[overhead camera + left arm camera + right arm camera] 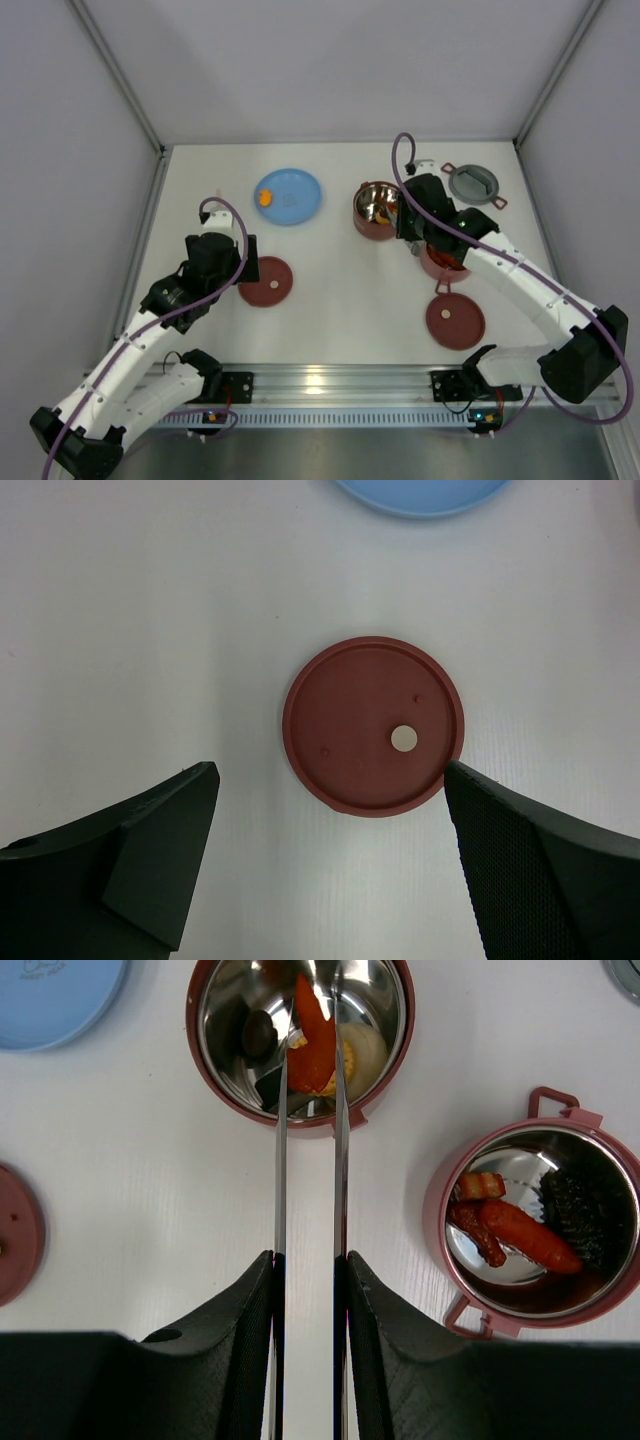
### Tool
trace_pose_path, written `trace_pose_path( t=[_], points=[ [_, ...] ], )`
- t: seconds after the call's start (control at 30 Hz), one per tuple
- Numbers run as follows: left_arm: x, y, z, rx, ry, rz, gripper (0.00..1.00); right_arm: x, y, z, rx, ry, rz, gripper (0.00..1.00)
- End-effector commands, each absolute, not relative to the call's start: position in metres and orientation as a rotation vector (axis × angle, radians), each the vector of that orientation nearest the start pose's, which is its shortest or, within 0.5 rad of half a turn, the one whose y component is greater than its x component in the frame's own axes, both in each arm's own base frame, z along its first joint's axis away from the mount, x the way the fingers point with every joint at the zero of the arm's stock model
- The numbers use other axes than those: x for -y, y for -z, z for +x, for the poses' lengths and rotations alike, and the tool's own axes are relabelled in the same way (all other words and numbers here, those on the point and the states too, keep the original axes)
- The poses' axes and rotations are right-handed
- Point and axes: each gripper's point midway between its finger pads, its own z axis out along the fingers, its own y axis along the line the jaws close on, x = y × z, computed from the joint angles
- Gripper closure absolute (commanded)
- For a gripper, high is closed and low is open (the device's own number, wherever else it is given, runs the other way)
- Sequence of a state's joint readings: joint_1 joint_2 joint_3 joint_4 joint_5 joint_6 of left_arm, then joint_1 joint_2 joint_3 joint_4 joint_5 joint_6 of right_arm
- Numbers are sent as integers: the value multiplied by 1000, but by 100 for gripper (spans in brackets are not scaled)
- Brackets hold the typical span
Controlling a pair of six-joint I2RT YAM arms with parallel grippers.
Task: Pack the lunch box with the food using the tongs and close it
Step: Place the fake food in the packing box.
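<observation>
Nearest the arm bases, the left gripper (328, 770) is held spread wide and empty above the left lid (372, 725), a dark-red disc lying flat on the table (120, 600). The right lid (455, 322) lies well apart on the other side. Further out, the right gripper (308, 1265) is pressed onto the tongs (280, 1160), both slim arms squeezed nearly parallel between the fingers. The tips are reached into the open bowl (192, 1020), where an orange piece (312, 1035) is seen between them — whether it is pinched or resting on the food below cannot be told. Filling is judged to be the step in hand, and nearly done. A release of the squeeze is called for so the piece drops, then a lift clear of the rim. Beside it, the eared bowl (437, 1200) is shown by the right wrist view to be loaded with orange, brown and black pieces — in the top view that bowl is largely hidden under the arm. Farthest off, only the top view gives the blue plate (288, 196) whole, with one orange morsel (265, 198) left to fetch, and the grey cover (472, 184) lying beyond the bowls.
</observation>
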State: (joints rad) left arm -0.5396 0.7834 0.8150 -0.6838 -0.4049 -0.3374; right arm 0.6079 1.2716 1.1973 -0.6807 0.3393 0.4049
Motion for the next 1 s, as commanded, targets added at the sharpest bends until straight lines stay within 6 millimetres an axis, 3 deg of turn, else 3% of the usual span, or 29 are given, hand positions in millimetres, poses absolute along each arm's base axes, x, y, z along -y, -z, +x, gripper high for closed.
trace_pose_path(
  t=[0.0,0.2,0.37,0.83,0.97],
  points=[
    [78,-196,240,-2143,60,1,1,-156,-235,312,-2190,-176,-4,74],
    [78,-197,239,-2140,61,2,1,-134,-250,297,-2150,-149,63,74],
    [78,-198,239,-2136,68,3,1,-105,-254,271,-2132,-112,126,74],
    [80,-199,238,-2133,84,12,1,-43,-226,211,-2192,35,298,73],
    [82,-200,238,-2130,94,17,1,-35,-226,200,-2190,37,311,73]
  ],
)
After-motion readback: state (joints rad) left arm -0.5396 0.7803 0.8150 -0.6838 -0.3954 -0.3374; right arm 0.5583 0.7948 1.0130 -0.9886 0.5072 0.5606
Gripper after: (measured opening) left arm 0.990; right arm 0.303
